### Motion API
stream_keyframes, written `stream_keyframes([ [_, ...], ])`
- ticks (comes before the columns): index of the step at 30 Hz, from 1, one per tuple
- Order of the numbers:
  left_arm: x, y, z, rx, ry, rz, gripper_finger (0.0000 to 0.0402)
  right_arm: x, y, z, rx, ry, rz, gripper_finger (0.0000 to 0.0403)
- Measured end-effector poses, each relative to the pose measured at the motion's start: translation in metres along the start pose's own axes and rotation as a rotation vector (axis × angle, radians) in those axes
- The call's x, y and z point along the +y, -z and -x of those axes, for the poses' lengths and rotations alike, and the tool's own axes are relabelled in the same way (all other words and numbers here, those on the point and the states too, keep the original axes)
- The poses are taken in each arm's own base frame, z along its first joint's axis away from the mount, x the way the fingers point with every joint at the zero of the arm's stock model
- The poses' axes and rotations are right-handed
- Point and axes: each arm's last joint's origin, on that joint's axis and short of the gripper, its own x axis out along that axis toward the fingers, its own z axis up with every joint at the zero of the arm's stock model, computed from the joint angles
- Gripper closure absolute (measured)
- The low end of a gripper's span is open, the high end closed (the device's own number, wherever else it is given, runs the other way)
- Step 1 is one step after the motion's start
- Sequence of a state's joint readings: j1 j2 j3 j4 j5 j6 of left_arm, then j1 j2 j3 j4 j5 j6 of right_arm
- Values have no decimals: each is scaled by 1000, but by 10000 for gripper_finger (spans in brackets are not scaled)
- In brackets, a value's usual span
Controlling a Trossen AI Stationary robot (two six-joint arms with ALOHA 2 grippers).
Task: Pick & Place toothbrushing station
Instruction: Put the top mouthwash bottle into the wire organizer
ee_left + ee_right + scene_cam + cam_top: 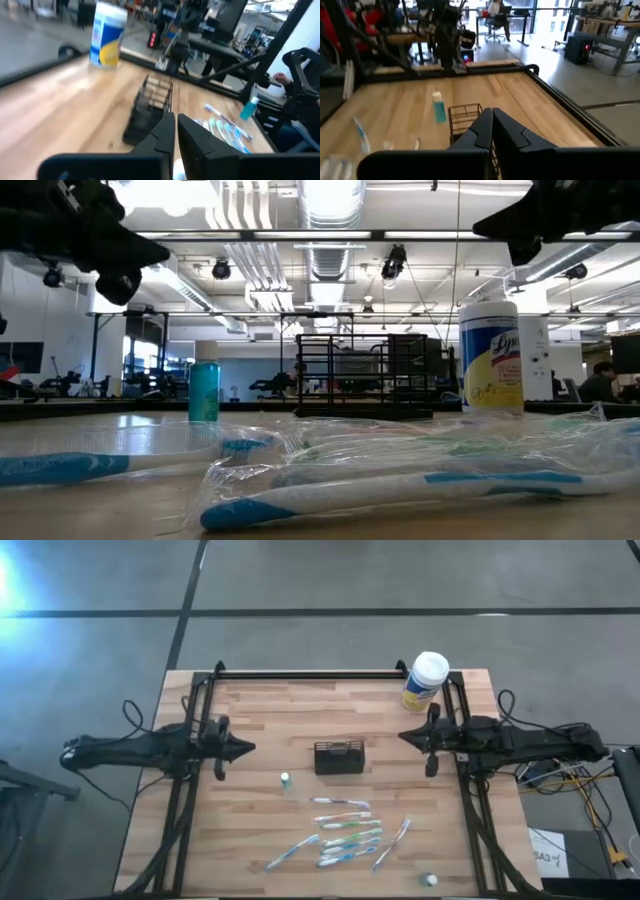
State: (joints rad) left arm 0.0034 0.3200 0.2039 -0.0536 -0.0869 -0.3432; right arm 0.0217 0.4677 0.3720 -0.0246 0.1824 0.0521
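The toothbrushing station, a small black mesh caddy [339,757], stands on its base at the middle of the wooden table; it shows in the low view [365,375], the left wrist view [150,107] and the right wrist view [465,120]. My left gripper [250,748] hovers left of it, shut and empty. My right gripper [402,735] hovers right of it, shut and empty. Several wrapped toothbrushes [345,830] lie on the near part of the table.
A yellow wipes canister with a white lid [425,680] stands at the far right. A small teal bottle [286,780] stands just left of the caddy toward the near side. Another small teal bottle with a white cap [431,880] stands near the front right edge. Black rails [310,674] frame the table.
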Motion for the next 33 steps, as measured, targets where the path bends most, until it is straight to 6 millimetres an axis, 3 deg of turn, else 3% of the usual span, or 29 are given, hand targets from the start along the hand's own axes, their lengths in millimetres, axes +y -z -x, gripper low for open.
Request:
stream_keyframes([
  [7, -1, 0, -14, 66, -28, 54, 342, 2, 42, -4, -187, -111, -1, 394],
  [13, -5, -7, -23, 71, -30, 98, 306, -1, 73, 0, -182, -112, -30, 394],
  [22, -18, -32, -40, 216, -104, 212, 232, -1, 74, 2, -170, -110, 2, 394],
  [33, -50, -98, -86, 532, -342, 159, 247, -1, 76, 2, -154, -108, 35, 394],
])
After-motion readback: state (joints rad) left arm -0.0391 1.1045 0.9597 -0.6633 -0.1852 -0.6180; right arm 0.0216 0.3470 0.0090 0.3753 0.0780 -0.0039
